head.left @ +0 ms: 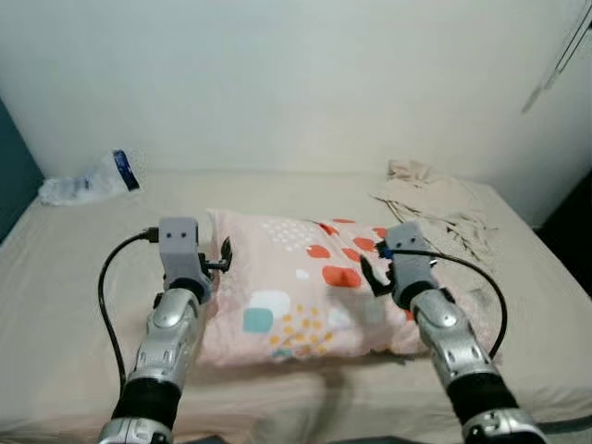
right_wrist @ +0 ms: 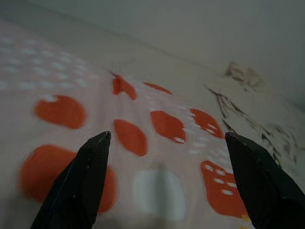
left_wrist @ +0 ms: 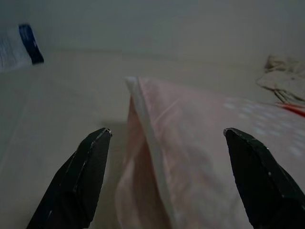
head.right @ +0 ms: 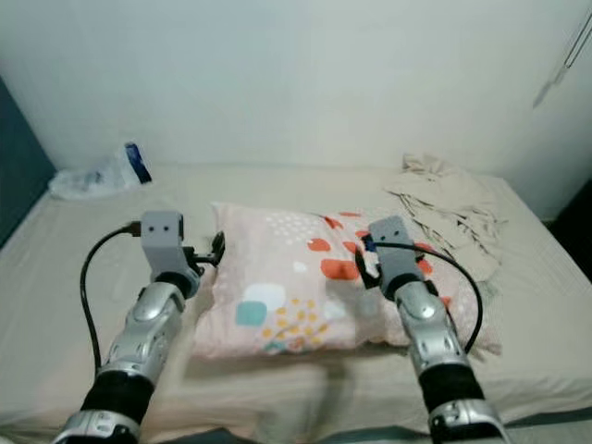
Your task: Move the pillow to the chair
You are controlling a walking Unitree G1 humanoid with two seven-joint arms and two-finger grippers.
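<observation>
Black fingers [left_wrist: 78, 183] of the left gripper [left_wrist: 167, 143] are spread wide astride the pink pillow's [head.left: 296, 287] left edge; the right gripper [right_wrist: 167, 148] is held equally wide above its red-spotted side. The pillow is laid on a beige bed [head.left: 74, 277], crumpled cloth [head.left: 435, 199] nearby.

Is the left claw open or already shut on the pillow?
Open: the left claw has its fingers spread wide astride the pillow edge.

Pillow [head.left: 296, 291] – soft matt printed cloth; bed [head.left: 74, 277] sheet matt beige; crumpled cloth [head.left: 435, 199] at 2 o'clock; arms w/ glossy silver metal.
</observation>
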